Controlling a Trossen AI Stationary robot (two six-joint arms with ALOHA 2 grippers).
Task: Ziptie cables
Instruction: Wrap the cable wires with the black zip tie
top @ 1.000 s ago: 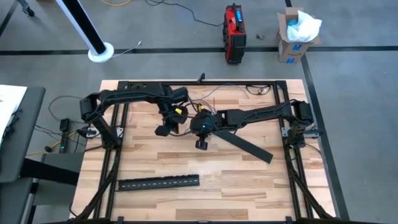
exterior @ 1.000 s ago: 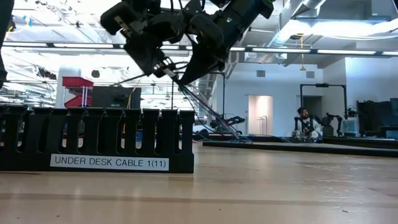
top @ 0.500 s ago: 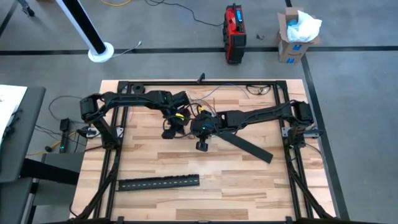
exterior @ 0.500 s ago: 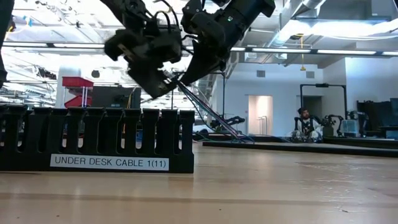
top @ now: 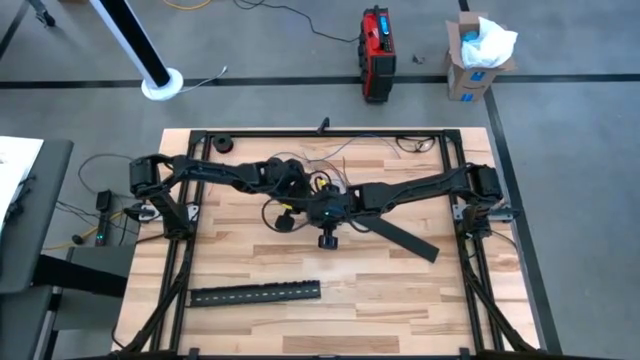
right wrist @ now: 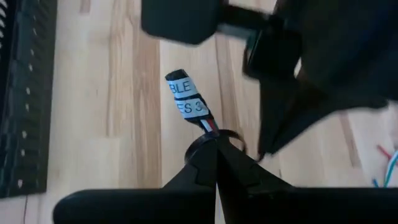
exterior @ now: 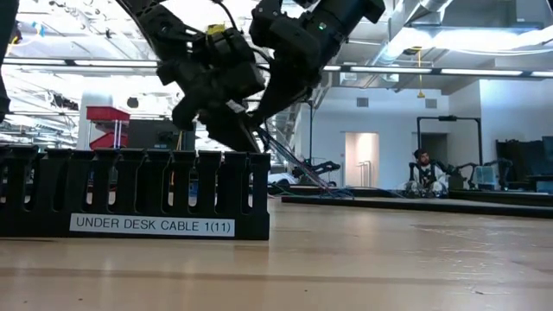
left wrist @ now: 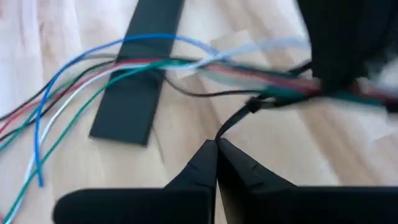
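Above desk (top: 250, 270) centre, both hands were met at the cables (left wrist: 93, 71); bundle ran crosswise ahead of left hand (left wrist: 216, 146), pinched on a black tie; right hand (right wrist: 216, 142) clamped its labelled end.

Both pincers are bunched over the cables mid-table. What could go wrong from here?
1. Collision: the left pincer and right pincer work almost against each other, so a small misalignment may knock them together.
2. Slip: the left pincer pinches the thin black strand only at its very tips, so a pull may lose it.
3. Stray wires: the cables fan apart over the flat black strip, so some could end up outside the bundle.
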